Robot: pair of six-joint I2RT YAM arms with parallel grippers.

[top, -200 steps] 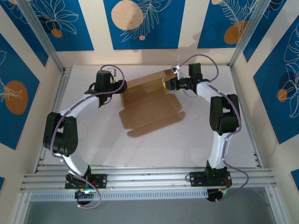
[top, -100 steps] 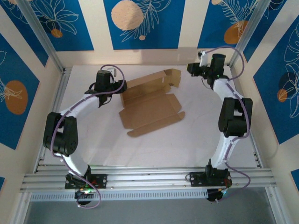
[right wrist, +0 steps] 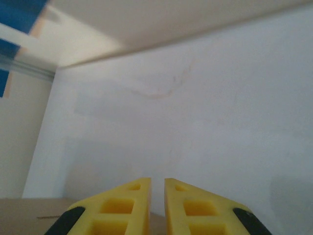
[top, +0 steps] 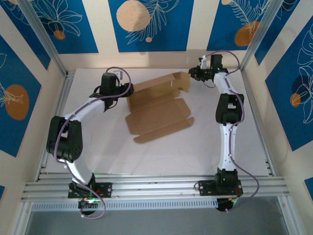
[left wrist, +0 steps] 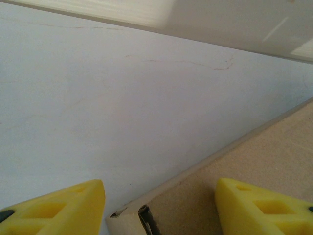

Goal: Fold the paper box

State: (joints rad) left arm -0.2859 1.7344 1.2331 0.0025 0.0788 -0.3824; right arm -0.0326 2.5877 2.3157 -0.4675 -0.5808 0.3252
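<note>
Top external, nearest to you: the flat front panel of the paper box (top: 156, 117) lies on the white tabletop (top: 195, 147) about mid-depth, slightly left of centre, where it lay a second ago. Its rear part rises into a low wall, with a flap (top: 182, 81) standing up at the far right corner.

Further back on the left, your left hand (top: 128, 91) sits at the box's far left corner, and that arm has not shifted. In the left wrist view its yellow fingers (left wrist: 54, 210) are spread wide. The cardboard edge (left wrist: 205, 166) runs between them, one finger over bare tabletop and the other over the cardboard, and you can see no pinch.

Farthest back, your right hand (top: 191, 74) is the part that changed. A second ago it was at the upright flap. Half a second ago it had swung out toward the far right corner of the tabletop. Now it has come back and sits just right of the flap, apart from it, with the elbow drawn in. In the right wrist view its fingers (right wrist: 195, 205) are pressed nearly together with nothing between them, and a strip of cardboard (right wrist: 29, 208) shows at the lower left.
</note>
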